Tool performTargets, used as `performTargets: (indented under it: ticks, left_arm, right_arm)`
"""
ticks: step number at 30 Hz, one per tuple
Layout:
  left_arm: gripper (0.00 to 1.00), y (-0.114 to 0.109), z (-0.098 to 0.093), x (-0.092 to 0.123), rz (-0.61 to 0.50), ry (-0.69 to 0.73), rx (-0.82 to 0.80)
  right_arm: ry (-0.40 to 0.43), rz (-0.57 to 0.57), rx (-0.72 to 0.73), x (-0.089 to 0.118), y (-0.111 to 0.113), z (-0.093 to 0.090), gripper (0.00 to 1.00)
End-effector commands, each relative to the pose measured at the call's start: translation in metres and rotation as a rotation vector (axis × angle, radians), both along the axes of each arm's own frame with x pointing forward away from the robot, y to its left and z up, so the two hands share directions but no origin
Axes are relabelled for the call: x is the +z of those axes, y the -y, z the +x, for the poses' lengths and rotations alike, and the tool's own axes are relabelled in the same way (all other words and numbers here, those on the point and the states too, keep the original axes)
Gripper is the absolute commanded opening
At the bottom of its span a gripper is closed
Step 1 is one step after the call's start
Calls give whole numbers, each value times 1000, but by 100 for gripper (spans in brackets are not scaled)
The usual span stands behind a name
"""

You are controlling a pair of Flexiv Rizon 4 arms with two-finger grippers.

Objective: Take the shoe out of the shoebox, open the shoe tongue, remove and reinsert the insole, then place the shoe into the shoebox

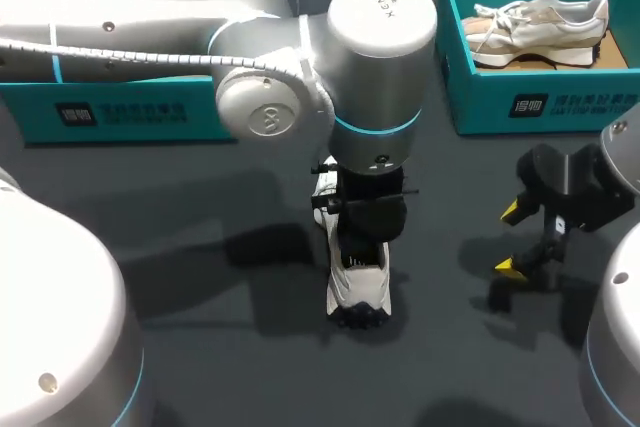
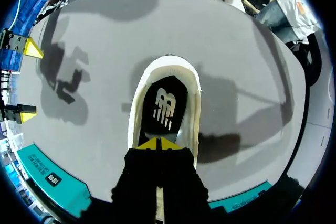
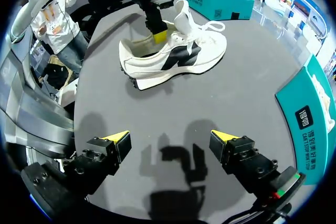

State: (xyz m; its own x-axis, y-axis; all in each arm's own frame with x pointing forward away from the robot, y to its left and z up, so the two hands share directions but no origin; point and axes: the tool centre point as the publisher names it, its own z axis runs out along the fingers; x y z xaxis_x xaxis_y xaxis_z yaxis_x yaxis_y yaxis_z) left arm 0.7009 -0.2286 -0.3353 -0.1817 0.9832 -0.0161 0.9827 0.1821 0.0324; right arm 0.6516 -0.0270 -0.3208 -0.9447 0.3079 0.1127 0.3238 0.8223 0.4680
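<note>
At worktop (image 1: 200,247) centre: shoe (image 1: 365,292) upright on sole. My L pincer (image 2: 157,143) tips pressed together inside it, above insole (image 2: 165,103). R pincer (image 3: 169,136) spread, shoe's 3 o'clock, apart.

The shoe (image 1: 358,287) lies on the table (image 1: 200,217) near its middle, its heel toward the robot. The insole (image 2: 165,106) lies inside it. The left gripper (image 2: 157,144) reaches down into the shoe's opening, its tips above the insole's forward part. The right gripper (image 1: 512,239) hangs over the table to the right of the shoe, well apart from it. Behind, the left shoebox (image 1: 120,112) stands far left and the right shoebox (image 1: 540,97) far right; a second shoe (image 1: 540,22) lies in the right shoebox.
</note>
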Motion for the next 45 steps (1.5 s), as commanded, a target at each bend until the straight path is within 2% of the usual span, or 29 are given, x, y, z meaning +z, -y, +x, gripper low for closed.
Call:
performTargets:
  ticks: [1,3,4,5,10,20,23,24,27,45]
  left_arm:
    - [0,-5,4,3,-5,11,0]
    - [3,-4,7,0,21,11,-6]
    - [13,-3,7,-2,24,11,-6]
    - [18,-3,8,-3,31,3,-11]
    - [37,-3,10,-7,49,-7,-28]
    - [50,-4,16,-7,56,-29,-63]
    - [70,-3,19,-9,44,-68,-83]
    - [82,-4,20,-9,40,-76,-85]
    - [99,-4,21,-10,31,-89,-92]
    - [98,1,34,0,-4,-126,-106]
  right_arm:
    - [4,-2,-2,0,0,-3,100]
    - [4,-2,-2,0,0,-3,100]
    - [4,-2,-2,0,0,-3,100]
    - [4,-2,-2,0,0,-3,100]
    - [4,-2,-2,0,0,-3,100]
    - [4,-2,-2,0,0,-3,100]
    - [4,-2,-2,0,0,-3,100]
    - [4,-2,-2,0,0,-3,100]
    - [4,-2,-2,0,0,-3,100]
    - [4,-2,-2,0,0,-3,100]
